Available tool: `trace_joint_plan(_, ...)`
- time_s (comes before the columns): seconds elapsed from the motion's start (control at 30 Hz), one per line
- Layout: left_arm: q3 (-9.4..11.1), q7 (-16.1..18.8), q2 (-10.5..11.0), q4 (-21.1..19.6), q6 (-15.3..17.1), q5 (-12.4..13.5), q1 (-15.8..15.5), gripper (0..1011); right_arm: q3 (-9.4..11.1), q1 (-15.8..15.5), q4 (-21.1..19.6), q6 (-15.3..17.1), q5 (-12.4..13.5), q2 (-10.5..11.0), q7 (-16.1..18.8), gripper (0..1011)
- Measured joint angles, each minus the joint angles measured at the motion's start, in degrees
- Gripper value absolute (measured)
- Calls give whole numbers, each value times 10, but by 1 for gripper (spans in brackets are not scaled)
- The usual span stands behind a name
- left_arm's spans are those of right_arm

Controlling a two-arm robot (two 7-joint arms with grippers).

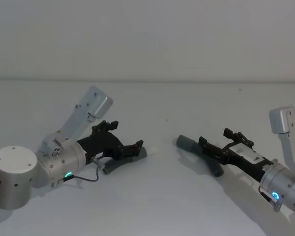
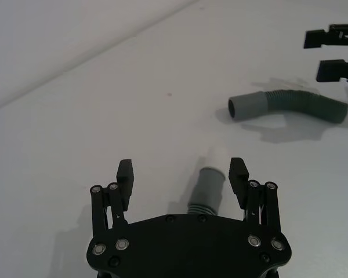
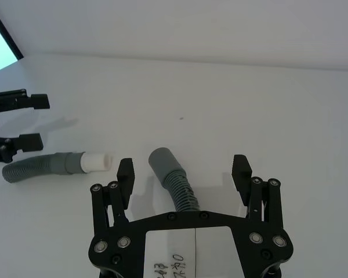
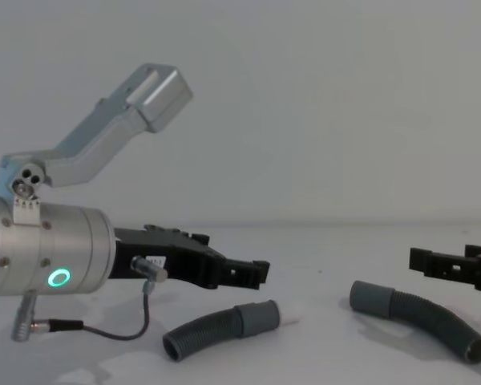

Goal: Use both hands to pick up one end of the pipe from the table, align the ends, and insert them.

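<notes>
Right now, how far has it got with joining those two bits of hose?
Done: nothing much; both pieces lie apart on the table. In hand: the left pincer hangs open over the white-stub piece, the right pincer open over the socket piece, neither gripping. Left: grasp, lift, align the cuffs, insert.

Ribbed plastic pipe point(image 4: 212, 330), matte table point(image 4: 321, 362)

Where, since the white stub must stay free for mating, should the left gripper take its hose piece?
Probably on the smooth grey cuff, behind the white stub, coming from above: it lies flat, and the open left gripper straddles it crosswise.
</notes>
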Motion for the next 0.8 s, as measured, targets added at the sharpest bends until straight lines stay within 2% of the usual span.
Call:
trace_joint_plan(0.33,14,-28,3,17,12,9,-18,1001,-14,23,15,1,-9,16,14,1001)
trace_joint_plan(0.8,23,-55,10,36,15,24,-36,1001,-48,67,38,29,-27,40,39,1001)
